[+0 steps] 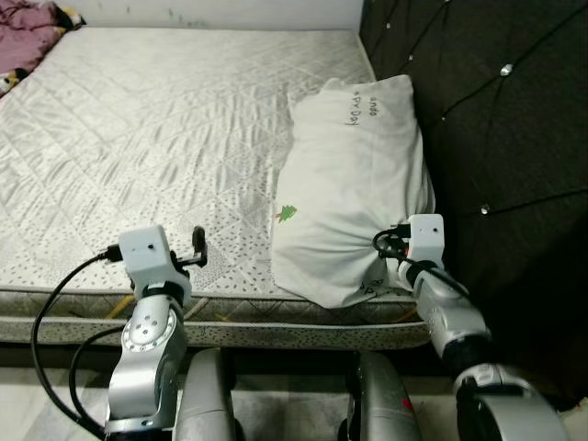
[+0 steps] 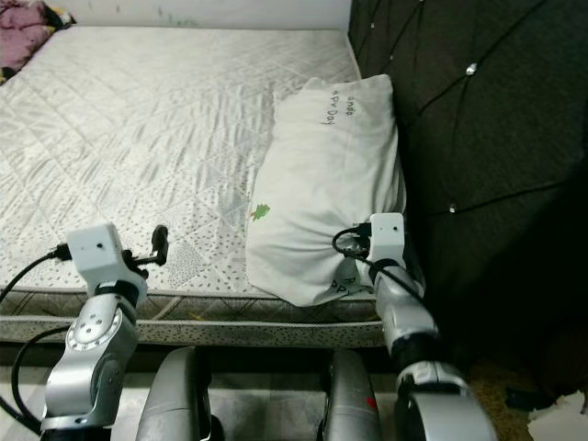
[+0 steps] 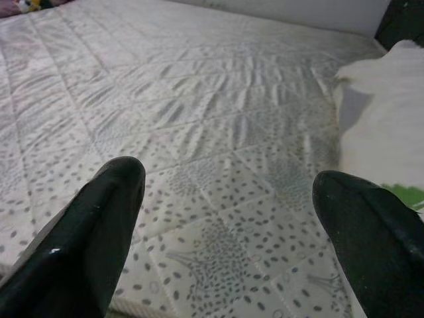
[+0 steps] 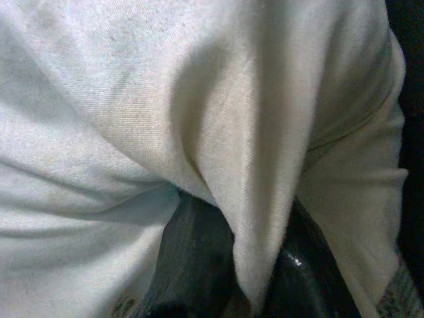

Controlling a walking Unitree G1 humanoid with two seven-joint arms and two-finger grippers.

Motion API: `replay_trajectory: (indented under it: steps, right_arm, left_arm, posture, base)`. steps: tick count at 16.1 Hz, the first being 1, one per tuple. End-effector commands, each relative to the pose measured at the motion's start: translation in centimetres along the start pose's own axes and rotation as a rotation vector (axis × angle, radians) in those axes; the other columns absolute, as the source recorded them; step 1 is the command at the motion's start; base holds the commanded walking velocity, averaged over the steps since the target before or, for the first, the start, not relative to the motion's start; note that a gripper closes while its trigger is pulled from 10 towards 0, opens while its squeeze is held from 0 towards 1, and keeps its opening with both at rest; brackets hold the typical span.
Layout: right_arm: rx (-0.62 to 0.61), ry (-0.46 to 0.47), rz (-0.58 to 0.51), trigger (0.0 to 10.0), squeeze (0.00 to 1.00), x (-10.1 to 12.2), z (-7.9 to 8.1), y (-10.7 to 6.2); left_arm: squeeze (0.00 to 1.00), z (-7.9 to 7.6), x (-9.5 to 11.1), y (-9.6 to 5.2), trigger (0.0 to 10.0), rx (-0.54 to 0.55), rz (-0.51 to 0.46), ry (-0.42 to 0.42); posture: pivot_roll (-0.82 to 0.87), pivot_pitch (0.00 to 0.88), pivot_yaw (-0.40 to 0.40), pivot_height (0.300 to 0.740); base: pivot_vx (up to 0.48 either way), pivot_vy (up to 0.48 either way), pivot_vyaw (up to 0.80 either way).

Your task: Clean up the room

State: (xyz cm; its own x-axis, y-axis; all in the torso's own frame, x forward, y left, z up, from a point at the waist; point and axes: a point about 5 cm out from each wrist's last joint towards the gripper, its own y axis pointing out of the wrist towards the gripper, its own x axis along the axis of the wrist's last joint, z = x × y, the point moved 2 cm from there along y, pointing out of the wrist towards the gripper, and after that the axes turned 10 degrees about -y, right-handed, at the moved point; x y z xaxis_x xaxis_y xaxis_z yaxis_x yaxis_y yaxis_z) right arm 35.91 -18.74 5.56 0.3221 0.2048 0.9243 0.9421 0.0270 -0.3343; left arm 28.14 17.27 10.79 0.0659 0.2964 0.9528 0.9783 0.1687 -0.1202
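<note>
A white pillow [image 1: 354,184] with a small green tree print lies on the mattress [image 1: 156,138] along its right side, against the dark headboard [image 1: 496,129]. My right gripper [image 1: 390,262] is at the pillow's near corner, shut on a bunched fold of its cloth [image 4: 258,218]; the fabric puckers around the fingers [image 4: 199,258]. My left gripper [image 3: 225,218] hovers open over the mattress's near edge, left of the pillow, with nothing between its fingers [image 3: 99,225].
A pink-purple bundle of cloth [image 1: 28,32] lies at the mattress's far left corner. The tufted dark headboard runs along the right. A white wall [image 1: 220,11] stands behind the bed. Paper scraps [image 2: 560,418] lie on the floor at lower right.
</note>
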Motion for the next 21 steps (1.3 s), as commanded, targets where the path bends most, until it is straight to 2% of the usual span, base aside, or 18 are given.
replay_trajectory:
  steps: [1, 4, 5, 6, 7, 8, 10, 11, 14, 17, 21]
  right_arm:
    - [0.018, -0.006, -0.022, 0.0, 0.0, 1.2, 0.1, 0.4]
    - [-0.147, -0.013, -0.031, 0.0, 0.0, 4.4, -5.4, 0.9]
    - [-0.233, 0.011, -0.046, 0.0, 0.0, 6.0, -8.0, 0.8]
    - [-0.313, 0.021, -0.071, 0.0, 0.0, 7.7, -10.5, 0.3]
    - [-0.355, 0.018, -0.076, 0.0, 0.0, 8.3, -11.7, 0.0]
    - [-0.441, 0.031, -0.073, 0.0, 0.0, 8.9, -14.1, -0.9]
    - [-0.5, 0.031, -0.06, 0.0, 0.0, 8.8, -15.9, -1.7]
    - [-0.532, 0.035, -0.038, 0.0, 0.0, 8.0, -16.9, -2.2]
    - [-0.535, 0.009, 0.034, 0.0, 0.0, 4.9, -17.1, -2.8]
    - [-0.522, -0.014, 0.109, 0.0, 0.0, 0.2, -16.2, -3.7]
    - [-0.499, -0.012, 0.112, 0.0, 0.0, -2.3, -14.7, -4.1]
  left_arm:
    - [0.0, 0.3, 0.0, -0.1, 10.0, 0.01, -0.001, 0.006]
    - [0.0, 0.3, 0.2, 0.1, 10.0, 0.013, -0.005, 0.008]
    - [0.0, 0.3, 0.2, 0.2, 10.0, 0.014, -0.005, 0.008]
    - [0.0, 0.3, 0.2, 0.2, 10.0, 0.014, -0.006, 0.009]
    - [0.0, 0.2, 0.2, 0.2, 10.0, 0.014, -0.007, 0.009]
    - [0.0, 0.4, 0.3, 0.1, 10.0, 0.018, -0.01, 0.009]
    - [0.0, 0.5, 0.3, 0.1, 10.0, 0.023, -0.011, 0.008]
    - [0.0, 0.5, 0.3, 0.1, 10.0, 0.024, -0.012, 0.009]
    - [0.0, 0.6, 0.3, 0.0, 10.0, 0.026, -0.01, 0.009]
    - [0.0, 0.7, 0.3, 0.1, 10.0, 0.021, -0.006, 0.013]
    - [0.0, 0.5, 0.2, 0.1, 10.0, 0.01, 0.0, 0.018]
  posture:
    - [0.06, 0.028, -0.008, 0.587]
    - [0.06, 0.028, -0.007, 0.587]
    - [0.06, 0.027, -0.005, 0.587]
    - [0.06, 0.026, -0.006, 0.587]
    - [0.06, 0.024, -0.008, 0.587]
    - [0.06, 0.022, -0.01, 0.587]
    - [0.07, 0.022, -0.012, 0.587]
    - [0.07, 0.022, -0.012, 0.587]
    - [0.06, 0.023, -0.011, 0.587]
    - [0.05, 0.024, -0.003, 0.587]
    - [0.04, 0.024, 0.006, 0.587]
  base:
    - [0.0, 0.0, 0.0]
    - [0.0, 0.0, 0.0]
    - [0.0, 0.0, 0.0]
    - [0.0, 0.0, 0.0]
    - [0.0, 0.0, 0.0]
    - [0.0, 0.0, 0.0]
    - [0.0, 0.0, 0.0]
    - [0.0, 0.0, 0.0]
    - [0.0, 0.0, 0.0]
    - [0.0, 0.0, 0.0]
    - [0.0, 0.0, 0.0]
